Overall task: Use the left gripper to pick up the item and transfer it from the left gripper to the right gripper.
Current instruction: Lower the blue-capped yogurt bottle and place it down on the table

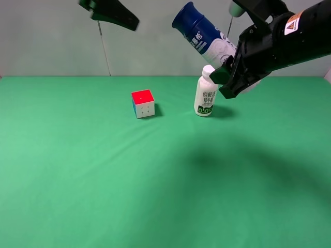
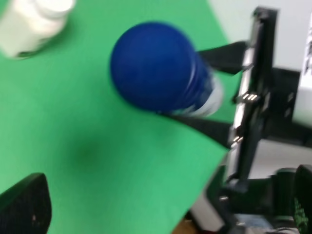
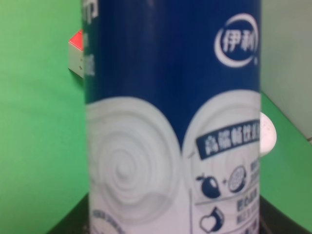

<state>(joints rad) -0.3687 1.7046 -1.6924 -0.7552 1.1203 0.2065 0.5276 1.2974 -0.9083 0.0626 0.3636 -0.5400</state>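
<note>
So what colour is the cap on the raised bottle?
The cap is dark blue, clearest in the left wrist view.

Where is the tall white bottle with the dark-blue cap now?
The tall blue-capped bottle hangs tilted in mid-air, right of centre in the high view, clamped in the black right gripper, above the small white-capped bottle on the green table.

A soft shadow is cast lower right on the bright green cloth [image 1: 77,181], and the item [image 2: 156,68] is blurred in wrist views.
</note>
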